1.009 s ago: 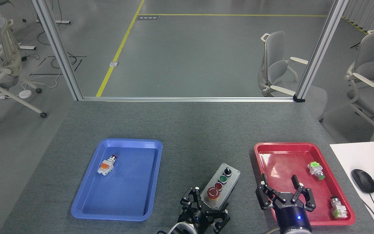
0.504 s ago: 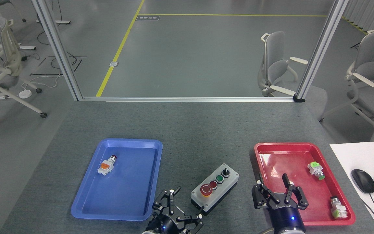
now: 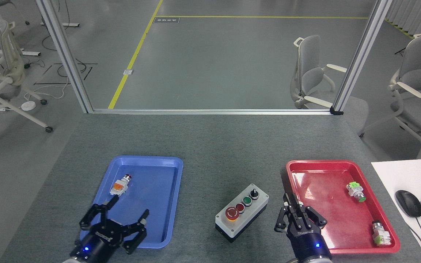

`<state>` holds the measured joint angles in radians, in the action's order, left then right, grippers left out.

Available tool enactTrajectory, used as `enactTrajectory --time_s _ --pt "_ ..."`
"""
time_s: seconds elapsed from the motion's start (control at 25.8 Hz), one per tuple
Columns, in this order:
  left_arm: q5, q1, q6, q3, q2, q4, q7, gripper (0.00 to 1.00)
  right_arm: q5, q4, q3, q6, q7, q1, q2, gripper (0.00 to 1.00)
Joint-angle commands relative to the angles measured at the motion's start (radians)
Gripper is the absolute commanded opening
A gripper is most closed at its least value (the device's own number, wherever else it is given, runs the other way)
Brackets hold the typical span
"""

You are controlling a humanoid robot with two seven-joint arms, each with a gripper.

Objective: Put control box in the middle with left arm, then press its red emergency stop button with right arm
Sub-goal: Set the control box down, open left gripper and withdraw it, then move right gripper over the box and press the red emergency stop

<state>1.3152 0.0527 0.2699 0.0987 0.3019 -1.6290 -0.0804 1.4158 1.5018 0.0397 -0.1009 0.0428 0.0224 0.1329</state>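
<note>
The control box (image 3: 242, 212), grey lid on a black base, lies diagonally on the table between the two trays. The red emergency stop button (image 3: 231, 213) with its yellow collar sits at the box's near-left end, followed by a small red button, a green one and a black knob. My left gripper (image 3: 117, 215) hovers open over the blue tray's near edge, well left of the box and holding nothing. Just right of the box, at the red tray's left rim, my right gripper (image 3: 299, 212) has its fingers drawn together, empty.
A blue tray (image 3: 159, 164) holds an orange-and-white push-button part (image 3: 120, 186). A red tray (image 3: 294, 168) holds two green-and-white button parts (image 3: 355, 191) (image 3: 380, 233). A white desk with mouse (image 3: 408, 203) and keyboard stands at right. Chairs stand beyond the table.
My left gripper let go of the box and swung left to the blue tray's near edge. The box now rests flat. My right gripper moved left toward the box and closed its fingers.
</note>
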Motion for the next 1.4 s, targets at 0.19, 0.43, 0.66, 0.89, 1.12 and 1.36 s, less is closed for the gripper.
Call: enactTrajectory --time_s 0.19,0.43,0.66,0.89,1.12,1.36 --pt "-0.198 -0.071 -0.116 -0.241 -0.037 0.107 0.001 0.99 0.0 0.0 0.048 -0.069 -0.038 -0.009 -0.018 0.0" --pt "-0.2 -0.169 -0.201 -0.243 -0.05 0.172 0.001 0.99 0.002 -0.002 0.098 -0.063 -0.04 -0.022 -0.035 0.0" --pt "-0.198 -0.223 -0.288 -0.235 -0.081 0.255 0.001 0.99 0.017 -0.04 0.147 -0.063 -0.055 -0.061 -0.05 0.0" --pt "-0.178 -0.224 -0.29 -0.232 -0.096 0.252 -0.001 0.99 0.018 -0.084 0.198 -0.069 -0.06 -0.082 -0.067 0.0" --pt "-0.175 -0.22 -0.29 -0.225 -0.096 0.253 0.002 0.99 0.043 -0.126 0.215 -0.069 -0.087 -0.082 -0.075 0.0" --pt "-0.175 -0.215 -0.29 -0.225 -0.092 0.255 0.007 0.99 0.043 -0.219 0.213 -0.072 -0.08 -0.082 -0.075 0.0"
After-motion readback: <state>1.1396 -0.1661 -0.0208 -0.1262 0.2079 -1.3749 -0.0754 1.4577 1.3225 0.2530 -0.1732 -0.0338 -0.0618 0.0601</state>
